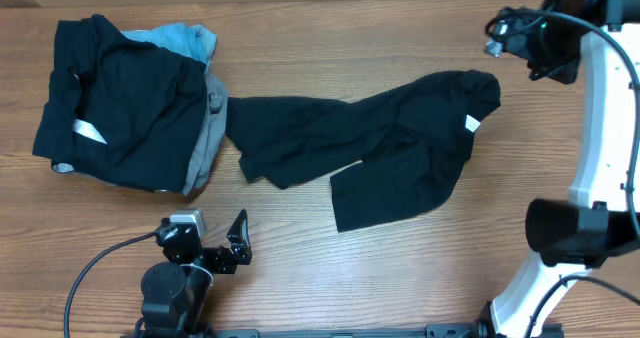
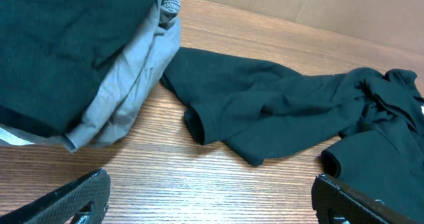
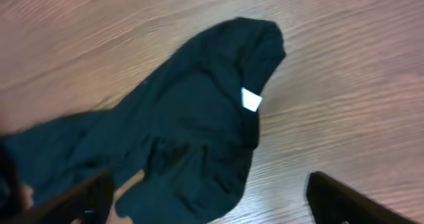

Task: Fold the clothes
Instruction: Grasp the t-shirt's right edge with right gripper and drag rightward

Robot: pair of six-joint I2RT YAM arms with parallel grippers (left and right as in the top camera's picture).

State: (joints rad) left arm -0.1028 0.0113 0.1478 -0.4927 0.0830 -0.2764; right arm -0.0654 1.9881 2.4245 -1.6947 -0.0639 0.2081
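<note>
L gripper (image 2: 211, 187) sits lowest in the left wrist view, fingers spread wide w/ nothing between them, parked near the table (image 1: 330, 38) edge and short of any cloth. R gripper (image 3: 209, 187) is also spread and empty, hanging above the far right end of the T-shirt (image 1: 400, 148), close to the white tag (image 3: 250, 99).

The T-shirt lies mid-table, not flat: bunched into a long twisted band running left to right, w/ a wider flap toward the front. Not folded at all yet, so prob. needs spreading first.

Risks from here, as I judge them:
- Layers are stacked and twisted, so a pinch at the bunched part may take 2+ layers; a lift would then raise a rope, not an edge, and the fold comes out lopsided
- Fabric looks thin and soft, so it can slip out of a shallow pinch, esp. if only the hem is caught
- The shirt's left end lies just beside the grey garment (image 1: 205, 143), maybe touching (can't tell); a drag to the left, or an L grab aimed too far over, could catch the pile and pull it along
- The black garment with the white strip label (image 1: 110, 98) on that pile, over the light-blue garment (image 1: 185, 40), is the same colour, so easy to grab the wrong item
- Pulling w/ one arm only would slide the whole shirt rather than open it
</note>
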